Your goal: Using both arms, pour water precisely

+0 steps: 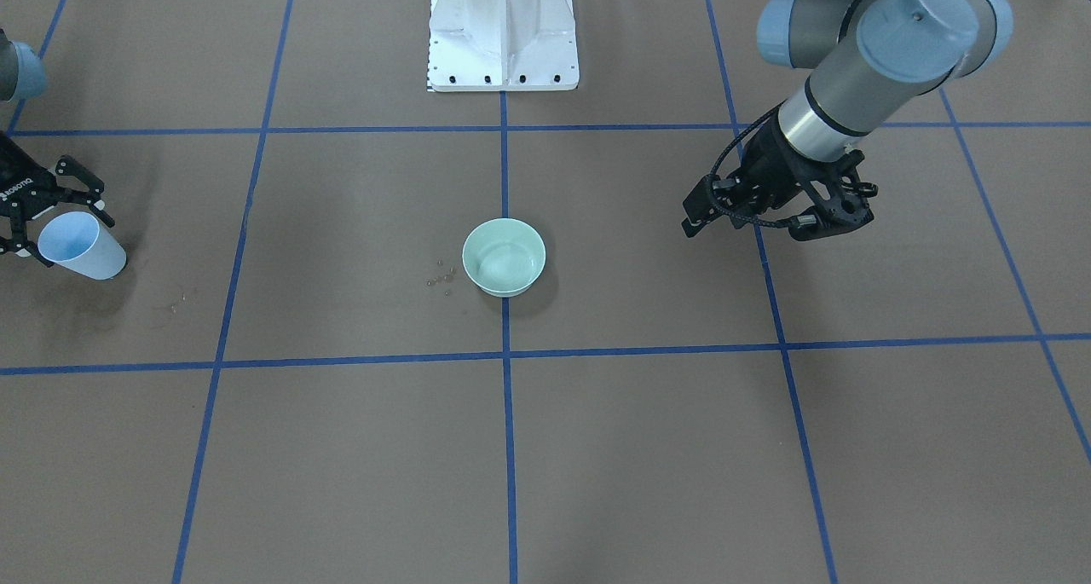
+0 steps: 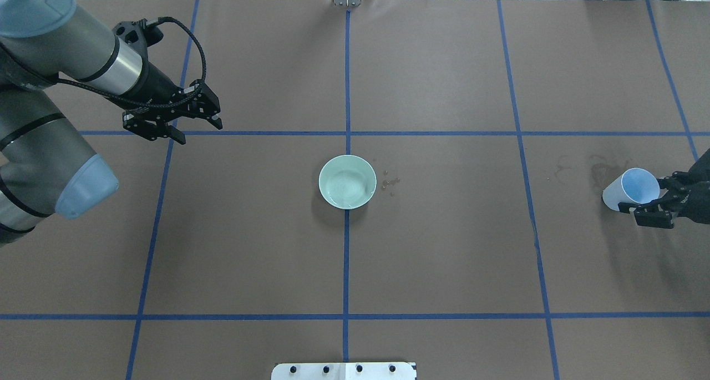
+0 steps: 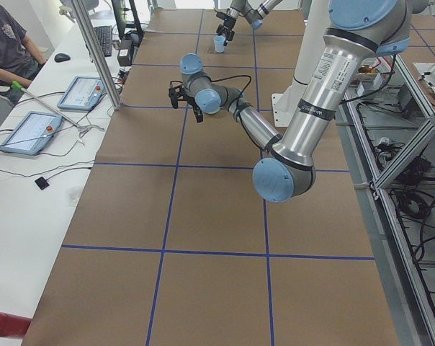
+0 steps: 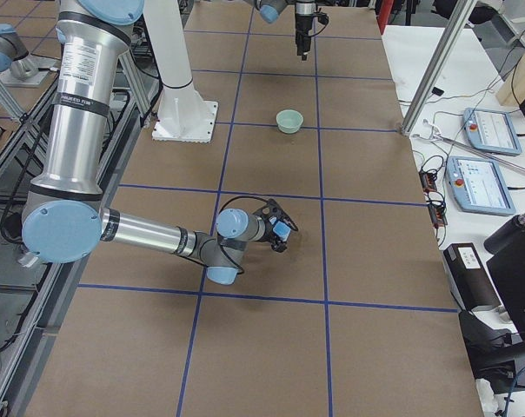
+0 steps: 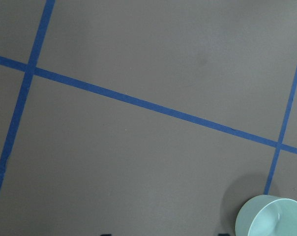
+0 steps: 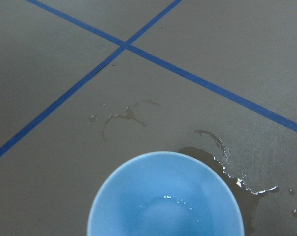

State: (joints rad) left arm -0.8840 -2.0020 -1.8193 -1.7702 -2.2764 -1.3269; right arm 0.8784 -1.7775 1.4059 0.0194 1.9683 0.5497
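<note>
— Where is the water now?
— A few glints of water (image 6: 178, 200) lie in the bottom of the light blue plastic cup (image 2: 627, 187). My right gripper (image 2: 645, 193) is open around that cup, which stands upright, far to the right of the pale green round bowl (image 2: 328, 198). More shines as a wet patch (image 6: 237, 182) on the brown table (image 2: 444, 247) under the cup, and small drops (image 2: 390, 183) sit just right of the bowl.
— And your other side?
— My left gripper (image 2: 202, 134) hangs with its fingers wide apart, holding nothing, well left of the bowl and beyond it.
</note>
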